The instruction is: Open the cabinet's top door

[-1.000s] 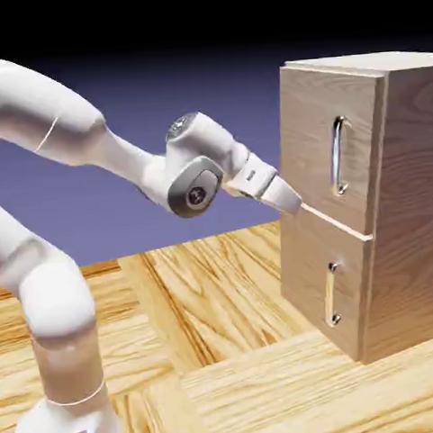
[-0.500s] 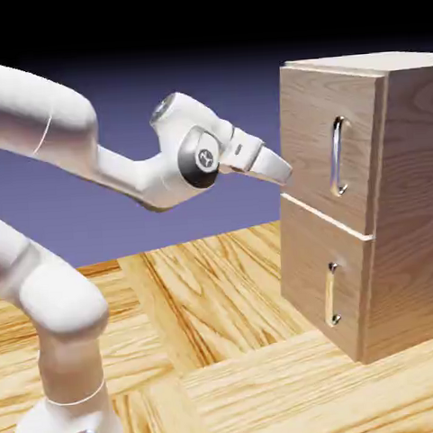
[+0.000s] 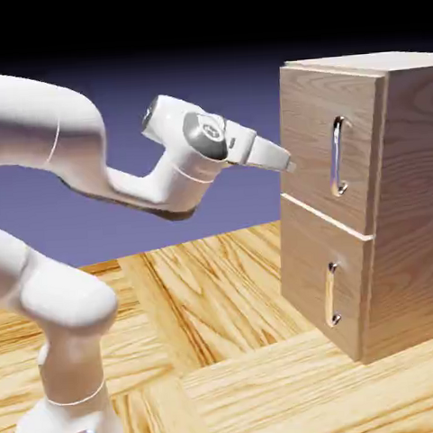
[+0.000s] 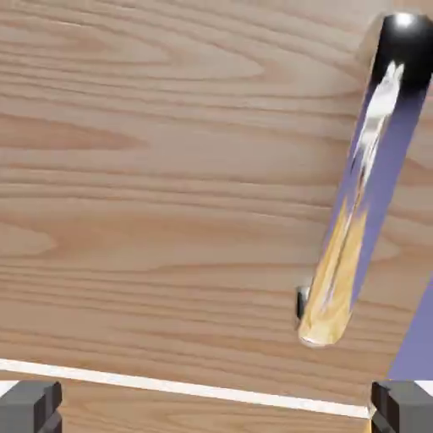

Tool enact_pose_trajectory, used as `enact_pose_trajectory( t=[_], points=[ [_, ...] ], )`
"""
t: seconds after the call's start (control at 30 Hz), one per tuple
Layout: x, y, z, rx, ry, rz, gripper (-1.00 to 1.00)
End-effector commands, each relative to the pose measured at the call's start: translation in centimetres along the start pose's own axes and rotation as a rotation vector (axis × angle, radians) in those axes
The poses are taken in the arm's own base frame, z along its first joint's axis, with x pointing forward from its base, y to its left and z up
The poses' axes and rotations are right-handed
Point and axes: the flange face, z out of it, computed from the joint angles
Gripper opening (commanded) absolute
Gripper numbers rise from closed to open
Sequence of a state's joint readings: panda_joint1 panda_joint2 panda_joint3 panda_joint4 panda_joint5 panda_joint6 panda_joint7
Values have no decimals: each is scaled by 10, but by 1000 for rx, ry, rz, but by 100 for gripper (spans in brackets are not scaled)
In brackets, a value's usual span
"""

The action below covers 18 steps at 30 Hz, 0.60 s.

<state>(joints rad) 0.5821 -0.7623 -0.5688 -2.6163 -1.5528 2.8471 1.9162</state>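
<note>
- The gripper (image 3: 289, 164) is seen at the end of the white arm (image 3: 176, 164), pointed at the cabinet (image 3: 408, 199); its two grey fingertips (image 4: 30, 406) are set wide apart at the bottom corners of the hand view, and nothing is held between them.
- Straight ahead of the fingertips, the light wood of the top door (image 4: 161, 169) fills the hand view; in the exterior view the gripper's tip is found just at the door's near edge, though contact cannot be told.
- The door's long silver handle (image 4: 355, 186) is placed ahead of the gripper and off to one side, slanting down the right part of the hand view.
- The door is shown shut, flush with the cabinet's front.
- Below the gripper, past the pale seam, the shorter panel (image 3: 319, 281) with its short handle (image 3: 332, 294) is seen.
- The cabinet is stood on a wood-grain table (image 3: 219, 346).
</note>
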Motion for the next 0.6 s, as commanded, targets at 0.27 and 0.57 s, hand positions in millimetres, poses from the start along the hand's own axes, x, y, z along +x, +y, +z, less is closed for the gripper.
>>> enact_pose_trajectory(
  t=[0.27,0.57],
  points=[
    [10,14,8,79,106,25,0],
    [19,32,26,182,204,63,0]
  ],
)
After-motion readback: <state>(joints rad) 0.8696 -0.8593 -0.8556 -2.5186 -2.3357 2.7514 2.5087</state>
